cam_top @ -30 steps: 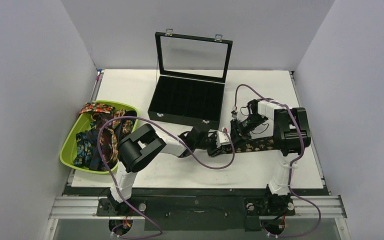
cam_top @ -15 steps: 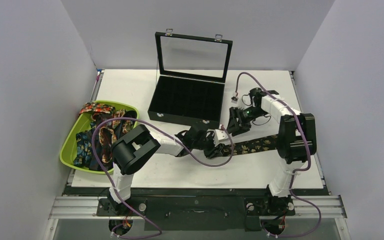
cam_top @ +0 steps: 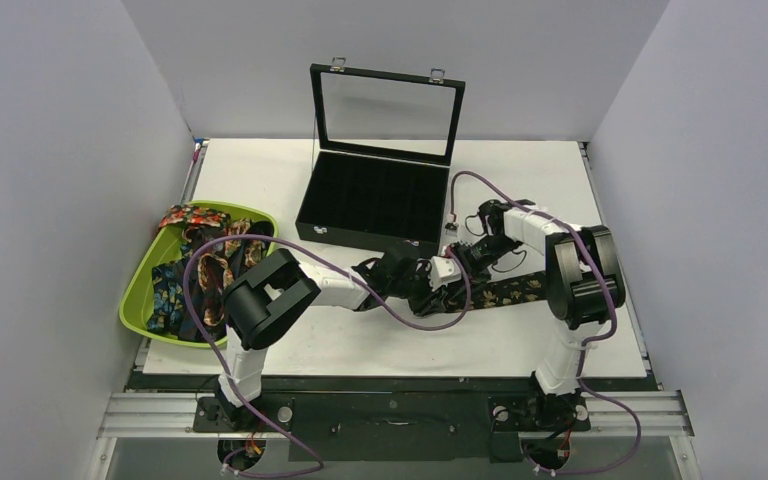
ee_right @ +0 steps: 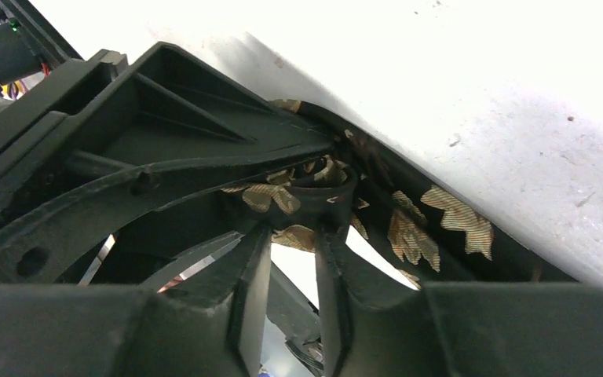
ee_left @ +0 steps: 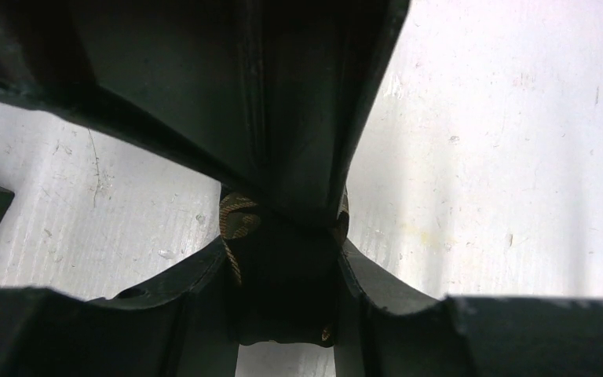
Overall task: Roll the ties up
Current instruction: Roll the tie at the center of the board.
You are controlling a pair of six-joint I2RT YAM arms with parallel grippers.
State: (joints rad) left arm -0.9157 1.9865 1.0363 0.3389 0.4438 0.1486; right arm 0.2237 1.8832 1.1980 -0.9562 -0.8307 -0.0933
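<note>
Floral tie: lies flat on the table, right of centre. The loose tail runs off to the right and the near end is wound into a roll.
Roll: caught between both grippers, just in front of the black display case.
Left gripper: clenched across the roll, one finger on each flank.
Right gripper: tips still apart, closing on the gold-leaf fabric at the roll's outer side.
Step, my reading: winding the tail onto the roll.
Doing it well: one gripper should hold while the other regrips. Keep the tail taut and the edges in line, or the coil may cone or spring loose.
Other ties: heaped in the green bin, far left.
</note>
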